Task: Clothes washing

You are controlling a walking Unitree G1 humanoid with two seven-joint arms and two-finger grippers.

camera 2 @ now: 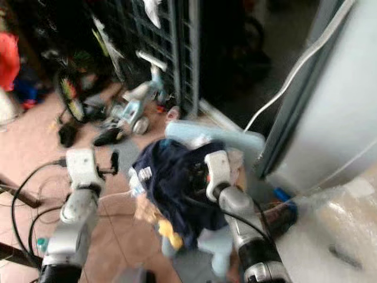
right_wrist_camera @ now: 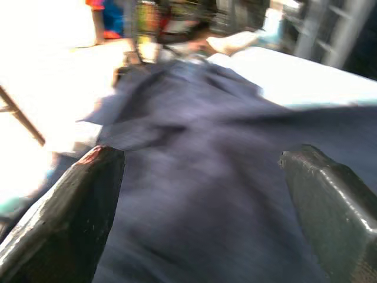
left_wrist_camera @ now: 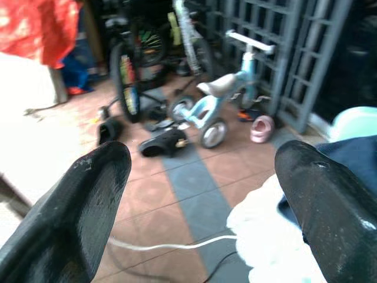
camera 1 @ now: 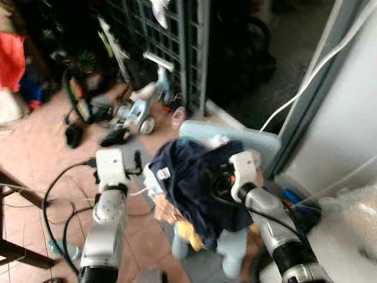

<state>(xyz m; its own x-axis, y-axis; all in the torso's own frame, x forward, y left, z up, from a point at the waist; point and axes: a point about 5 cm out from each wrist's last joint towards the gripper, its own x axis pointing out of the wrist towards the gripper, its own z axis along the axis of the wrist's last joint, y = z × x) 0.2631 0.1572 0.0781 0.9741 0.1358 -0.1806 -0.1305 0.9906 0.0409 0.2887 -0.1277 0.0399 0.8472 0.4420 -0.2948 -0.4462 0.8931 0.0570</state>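
Observation:
A heap of clothes lies on a light blue plastic seat, with a navy garment on top. Pale and yellow pieces hang off its front edge. My right gripper is directly over the navy garment; in the right wrist view its fingers stand wide apart with the navy cloth showing between them. My left gripper is open just left of the heap, level with it. A white cloth and the navy edge lie near one of its fingers, and nothing is held.
A child's balance bike, dark sandals, a bicycle wheel and a grille gate crowd the tiled floor behind. Black cables loop by my left arm. At right are a grey-white wall with a white hose and bubble wrap.

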